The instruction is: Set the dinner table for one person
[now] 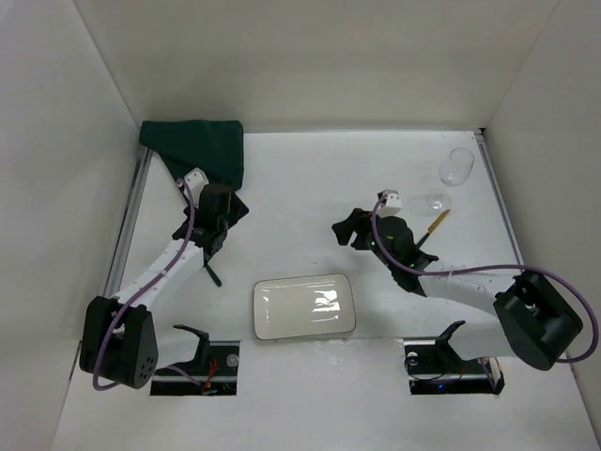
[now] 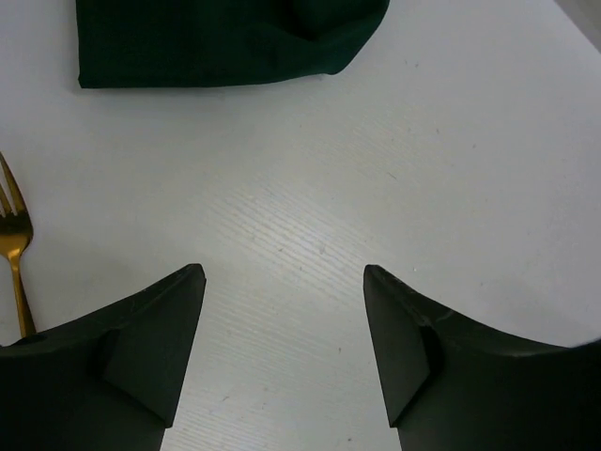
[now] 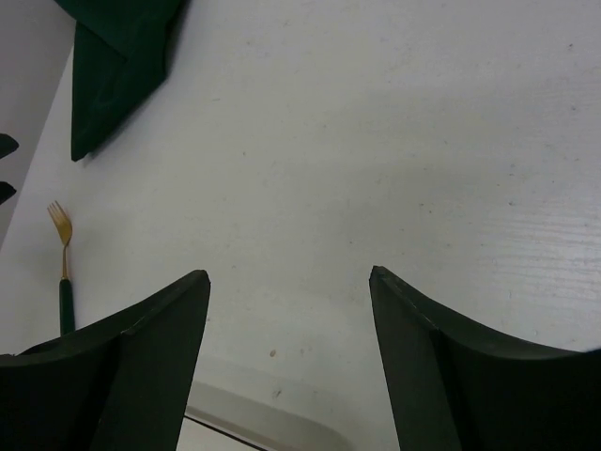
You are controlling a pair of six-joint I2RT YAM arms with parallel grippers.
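While my left claw (image 2: 282, 272), right claw (image 3: 286, 277) gape empty, I judge green cloth (image 1: 195, 146) fetch in hand; next: left pinches near edge.

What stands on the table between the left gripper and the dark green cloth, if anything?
Nothing visible does. In the left wrist view, only bare dinner table lies between the open left gripper and the dark green cloth ahead. The gold fork lies at the left edge of that view, outside the path.
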